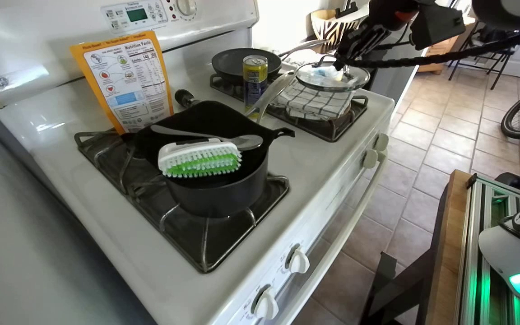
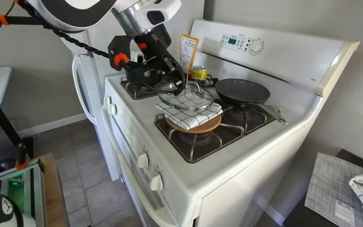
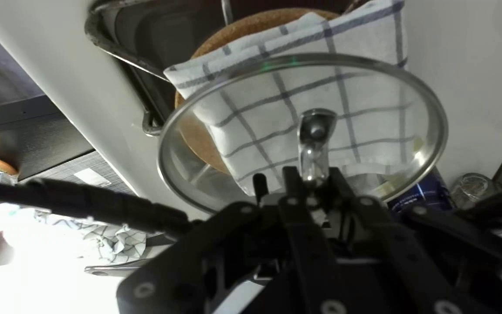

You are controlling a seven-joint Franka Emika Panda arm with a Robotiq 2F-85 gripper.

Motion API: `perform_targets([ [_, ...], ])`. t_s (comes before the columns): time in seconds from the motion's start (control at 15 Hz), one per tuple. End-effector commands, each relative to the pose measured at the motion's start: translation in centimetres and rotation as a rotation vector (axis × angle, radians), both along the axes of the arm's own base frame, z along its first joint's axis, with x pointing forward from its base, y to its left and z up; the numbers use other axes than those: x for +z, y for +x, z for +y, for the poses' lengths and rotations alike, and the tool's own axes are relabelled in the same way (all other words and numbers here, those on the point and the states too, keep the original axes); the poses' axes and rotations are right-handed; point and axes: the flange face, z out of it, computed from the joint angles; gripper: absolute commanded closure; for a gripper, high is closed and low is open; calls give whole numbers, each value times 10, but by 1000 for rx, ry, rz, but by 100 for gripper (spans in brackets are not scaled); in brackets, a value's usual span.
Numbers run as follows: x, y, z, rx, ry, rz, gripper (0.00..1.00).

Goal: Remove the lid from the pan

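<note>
The coming move turns on what lies straight out past the gripper (image 3: 314,176): the glass lid (image 2: 186,100), which we find at the centre of an exterior view and across the middle of the wrist view. It sits over a folded checked towel (image 2: 187,119) on a round cork trivet (image 2: 207,125); in the wrist view its rim reaches past the cloth on both left and right. Whether rim and towel touch, we cannot tell. The lid's arched metal handle (image 3: 317,131) runs up and down the wrist view, in line with the gap between the fingers (image 3: 293,184).

Those fingers are drawn in on the handle's lower end, one to each side, so we read the gripper as pinching the lid by it. The dark frying pan (image 2: 243,90), likely the one meant, stands uncovered, well apart, right of centre in that exterior view. We judge the removal done; setting the lid down level and letting go probably remain.
</note>
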Motion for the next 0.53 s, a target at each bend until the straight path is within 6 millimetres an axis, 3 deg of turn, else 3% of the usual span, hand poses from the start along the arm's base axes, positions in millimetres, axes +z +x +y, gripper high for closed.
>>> perform_targets([
  [0.0,-10,9,2,-27,-11,-40,95],
  [0.47,-35,23,7,-31,-26,-36,95],
])
